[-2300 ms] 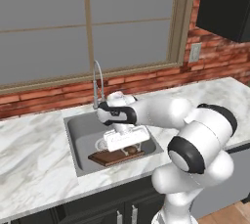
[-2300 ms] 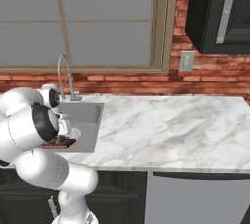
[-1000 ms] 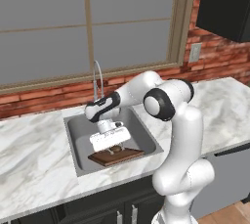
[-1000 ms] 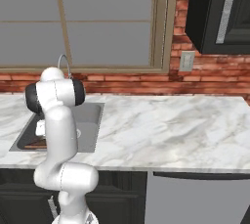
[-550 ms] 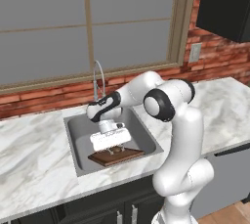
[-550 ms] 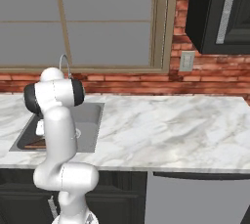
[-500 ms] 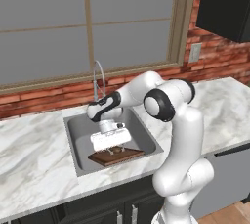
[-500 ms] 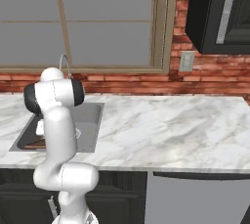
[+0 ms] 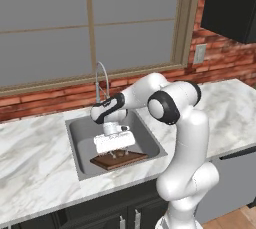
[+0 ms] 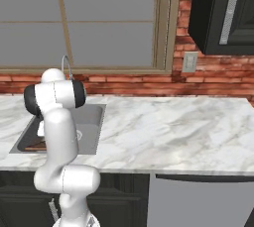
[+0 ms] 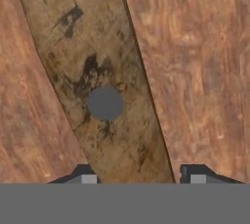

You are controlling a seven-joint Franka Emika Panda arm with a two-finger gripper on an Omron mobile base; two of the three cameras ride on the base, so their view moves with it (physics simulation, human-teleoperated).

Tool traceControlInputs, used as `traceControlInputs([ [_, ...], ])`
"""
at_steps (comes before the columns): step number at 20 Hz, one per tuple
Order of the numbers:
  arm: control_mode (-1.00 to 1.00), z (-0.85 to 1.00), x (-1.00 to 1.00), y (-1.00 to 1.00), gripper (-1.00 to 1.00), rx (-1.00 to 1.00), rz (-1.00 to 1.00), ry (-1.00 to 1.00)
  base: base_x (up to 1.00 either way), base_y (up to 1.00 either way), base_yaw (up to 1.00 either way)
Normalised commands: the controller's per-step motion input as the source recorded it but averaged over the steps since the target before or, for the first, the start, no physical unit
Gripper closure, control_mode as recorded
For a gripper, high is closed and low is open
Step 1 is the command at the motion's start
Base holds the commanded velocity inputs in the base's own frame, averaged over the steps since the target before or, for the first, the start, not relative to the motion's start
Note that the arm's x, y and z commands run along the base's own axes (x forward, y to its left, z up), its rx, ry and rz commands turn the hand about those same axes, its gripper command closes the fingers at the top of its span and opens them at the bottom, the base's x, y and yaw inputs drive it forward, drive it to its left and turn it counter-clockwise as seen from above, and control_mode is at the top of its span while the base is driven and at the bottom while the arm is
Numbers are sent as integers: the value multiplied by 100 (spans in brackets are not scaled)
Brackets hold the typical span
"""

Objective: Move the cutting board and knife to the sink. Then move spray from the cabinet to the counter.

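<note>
The reddish-brown cutting board [image 9: 121,161] lies flat in the bottom of the grey sink [image 9: 76,145], and one corner of the board [image 10: 33,145] shows past the arm in the right base view. My gripper [image 9: 118,151] points straight down onto it. In the hand view the knife [image 11: 105,103], its brown wooden handle with a grey rivet, lies on the cutting board [image 11: 205,71] between my fingertips. My gripper [image 11: 140,179] stands open, with a thin gap on the right of the handle. The spray is out of view. The dark cabinet [image 10: 223,13] is shut.
The arched chrome faucet [image 9: 101,75] rises just behind my wrist. White marble counter [image 10: 173,127] stretches to the right of the sink [image 10: 94,122]. A wall outlet [image 9: 200,53] sits on the brick wall. The cabinet [image 9: 232,3] hangs at the upper right.
Since the oldest frames the arm has swung its elbow up and set the hand down low over the board. In the last second it has barely moved.
</note>
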Motion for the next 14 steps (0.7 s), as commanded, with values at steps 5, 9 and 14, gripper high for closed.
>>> traceControlInputs([
  [5, -100, 0, -4, 5, -100, 0, -1, 0, 0, 0, 0],
  [9, -100, 11, -16, 14, -100, -1, 0, 0, 0, 0, 0],
  [14, -100, 58, -12, 43, -100, 0, 0, -10, 0, 0, 0],
])
